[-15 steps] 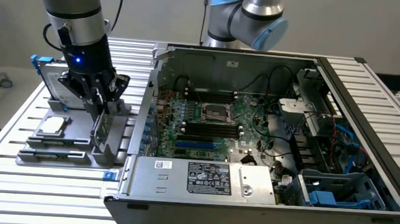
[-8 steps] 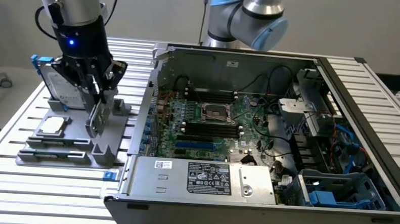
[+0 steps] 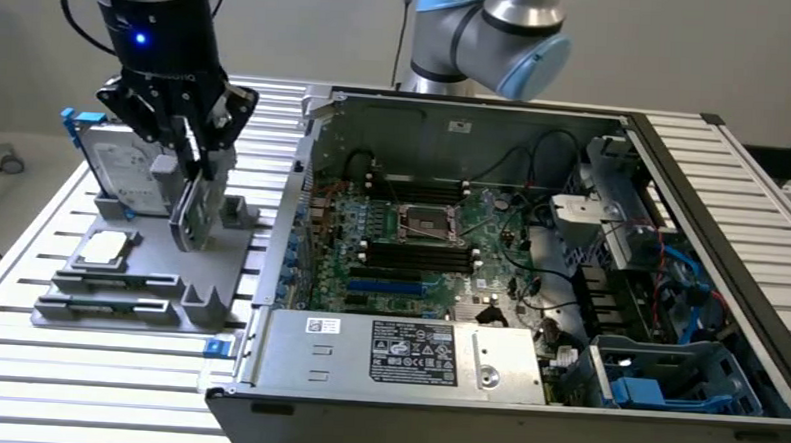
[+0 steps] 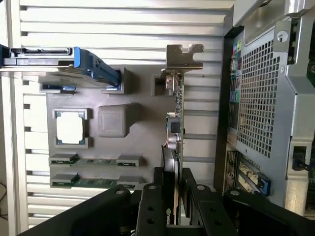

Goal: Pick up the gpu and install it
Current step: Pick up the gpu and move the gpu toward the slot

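Clamped on the gpu (image 3: 193,213), the end effector (image 3: 191,168) hangs at the exterior view's left, over the grey fixture tray (image 3: 112,304) on the slatted bench (image 3: 42,366). In the wrist view its black fingers (image 4: 152,206) press on both faces of the card, which stands on edge between them. The gpu (image 4: 175,128) runs away from the end effector (image 4: 172,196), with its silver end bracket (image 4: 183,56) at the far end. Whether its lower edge touches the tray (image 4: 115,120) I cannot tell. Just beside it a hard drive (image 3: 114,169) in a blue-edged frame stands upright in the tray. A square silver processor chip (image 3: 107,249) lies flat in its pocket, with two memory sticks (image 3: 106,281) near it. The open computer case (image 3: 501,256) sits at the exterior view's right of the tray, its motherboard (image 3: 414,252) exposed.
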{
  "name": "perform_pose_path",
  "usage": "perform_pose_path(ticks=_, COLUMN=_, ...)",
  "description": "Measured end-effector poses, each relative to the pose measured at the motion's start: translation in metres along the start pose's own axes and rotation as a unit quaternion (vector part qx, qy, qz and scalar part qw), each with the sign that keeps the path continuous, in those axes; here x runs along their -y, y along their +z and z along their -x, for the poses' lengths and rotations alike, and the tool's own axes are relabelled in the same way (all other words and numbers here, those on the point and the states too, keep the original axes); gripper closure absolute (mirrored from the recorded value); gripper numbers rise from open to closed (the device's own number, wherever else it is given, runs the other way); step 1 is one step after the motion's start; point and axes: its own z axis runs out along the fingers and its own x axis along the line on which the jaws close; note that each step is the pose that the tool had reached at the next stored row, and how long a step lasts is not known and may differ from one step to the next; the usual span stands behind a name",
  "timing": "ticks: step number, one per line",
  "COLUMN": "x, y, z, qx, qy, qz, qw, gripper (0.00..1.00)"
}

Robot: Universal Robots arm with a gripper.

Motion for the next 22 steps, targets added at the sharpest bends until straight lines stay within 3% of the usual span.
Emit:
perform_pose_path(ticks=19, x=0.0083, y=-0.0890, z=0.077, qx=-0.0073, qy=-0.002, qz=0.0015, qw=1.0000, gripper=0.74)
perform_pose_path(ticks=22, x=0.0088, y=-0.0922, z=0.091, qx=-0.0082, qy=-0.002, qz=0.0017, qw=1.0000, gripper=0.74)
